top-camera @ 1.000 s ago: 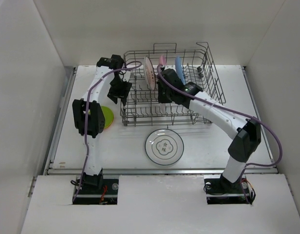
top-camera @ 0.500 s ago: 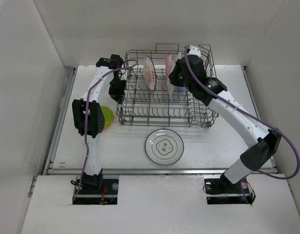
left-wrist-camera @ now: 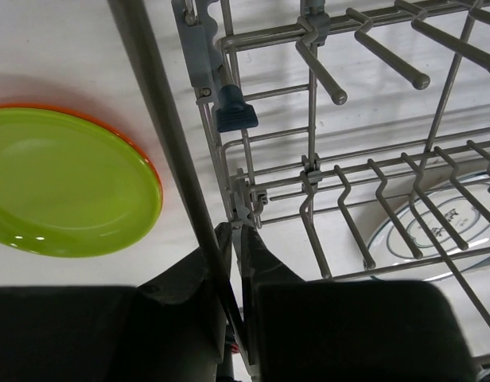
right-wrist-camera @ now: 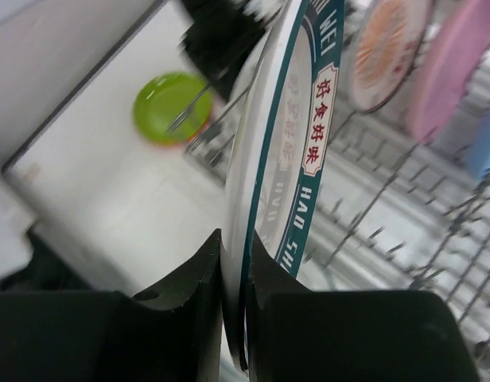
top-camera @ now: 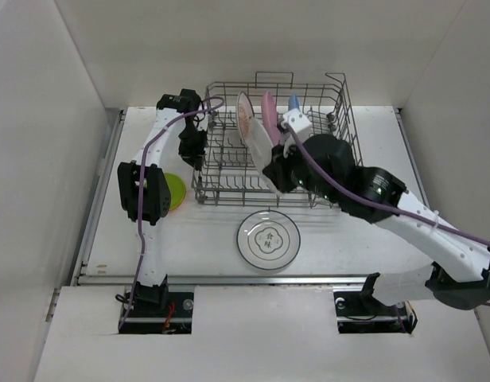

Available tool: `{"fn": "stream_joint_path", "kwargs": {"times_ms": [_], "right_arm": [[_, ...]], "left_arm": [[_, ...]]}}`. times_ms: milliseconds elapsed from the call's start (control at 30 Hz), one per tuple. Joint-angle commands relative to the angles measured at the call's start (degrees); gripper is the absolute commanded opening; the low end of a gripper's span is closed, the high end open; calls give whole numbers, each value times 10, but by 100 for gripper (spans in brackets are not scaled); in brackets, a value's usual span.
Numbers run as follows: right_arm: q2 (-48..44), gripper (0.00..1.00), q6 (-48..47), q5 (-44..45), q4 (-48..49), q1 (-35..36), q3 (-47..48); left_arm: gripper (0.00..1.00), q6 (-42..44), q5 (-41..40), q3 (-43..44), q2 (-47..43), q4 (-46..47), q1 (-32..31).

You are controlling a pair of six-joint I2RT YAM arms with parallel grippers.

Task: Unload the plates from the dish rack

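The dish rack (top-camera: 229,179) is set at the back of the table (top-camera: 189,247). Its left rim wire is gripped by the left gripper (left-wrist-camera: 233,239), whose fingers (left-wrist-camera: 265,263) are clenched tightly on that wire, as is seen in the left wrist view. The right gripper (right-wrist-camera: 233,255) is clamped on the edge of a teal-rimmed white plate (right-wrist-camera: 305,119), which is pinched between both pads. In the top view this plate (top-camera: 262,147) is held on edge and tilted over the front half of the rack; whether its lower edge is clear of the tines cannot be told.

Three plates are stood upright in the rear rows of the rack: an orange-patterned plate (top-camera: 245,118) on the left, a pink plate (top-camera: 269,107) just beside it, and a blue plate (top-camera: 293,102) further right.

A second white plate (top-camera: 268,239) is laid flat on the table just in front of the rack. A lime green plate (left-wrist-camera: 62,183) is stacked on an orange plate (left-wrist-camera: 152,163) on the table to the left of the rack, near the left arm
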Motion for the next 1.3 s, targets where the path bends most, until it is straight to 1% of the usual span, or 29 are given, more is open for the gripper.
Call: {"fn": "stream_joint_path", "kwargs": {"times_ms": [0, 33, 67, 100, 133, 167, 233, 267, 300, 333, 367, 400, 467, 533, 567, 600, 633, 667, 700, 767, 800, 833, 933, 1133, 1200, 1267], "right_arm": [[-26, 0, 25, 18, -77, 57, -32], [-34, 0, 51, 24, -98, 93, -47], [-40, 0, 75, 33, -107, 110, -79], [-40, 0, 124, 45, -118, 126, -93], [-34, 0, 149, 59, -133, 140, -102], [-26, 0, 171, 87, -173, 162, -102], [17, 0, 221, 104, -218, 177, -102], [37, 0, 239, 129, -268, 182, -91], [77, 0, 258, 148, -295, 189, -77], [95, 0, 294, 163, -318, 189, -72], [111, 0, 304, 175, -344, 189, -72], [136, 0, 310, 191, -344, 195, -67], [156, 0, 317, 197, -344, 200, -67], [187, 5, 317, 197, -327, 206, -67], [199, 10, 323, 197, -327, 206, -61], [223, 29, 324, 197, -327, 206, -52], [223, 38, 329, 197, -327, 206, -45], [244, 47, 329, 197, -327, 206, -38], [254, 51, 329, 197, -327, 206, -31], [274, 66, 322, 191, -327, 212, -9], [274, 69, 315, 191, -327, 212, -8], [280, 70, 315, 191, -327, 212, -2], [280, 71, 315, 185, -327, 212, -8], [275, 69, 315, 168, -321, 212, -49], [275, 72, 315, 159, -303, 212, -59], [270, 72, 315, 159, -298, 212, -66]], "left_arm": [[0, 2, 84, 21, -23, -12, -16], [0, -4, 91, 21, -23, -6, -11], [0, -13, 97, 21, -23, -1, -11], [0, -13, 105, 21, -28, -1, -6], [0, -20, 121, 14, -28, -1, -6], [0, -20, 133, 14, -28, 4, 0], [0, -26, 169, 2, -28, 11, 5], [0, -26, 174, -4, -34, 11, 5], [0, -31, 174, -4, -34, 17, 5], [0, -31, 174, -4, -34, 17, 5], [0, -31, 164, -4, -34, 17, 5], [0, -31, 156, -4, -34, 17, 5], [0, -31, 143, 6, -34, 17, 5], [0, -31, 143, 6, -34, 23, 5], [0, -31, 143, 6, -34, 23, 5], [0, -31, 143, 6, -34, 28, 5], [0, -31, 143, 6, -34, 28, 5], [0, -31, 143, 6, -34, 28, 5], [0, -31, 143, 6, -34, 28, 5], [0, -31, 143, 6, -34, 28, 5], [0, -26, 143, 6, -34, 28, 5], [0, -26, 143, 6, -34, 28, 5], [0, -21, 143, 6, -29, 28, 5], [0, -10, 138, 6, -23, 23, 5], [0, -10, 138, 6, -23, 23, 5], [0, -10, 138, 6, -23, 23, 5]]}}
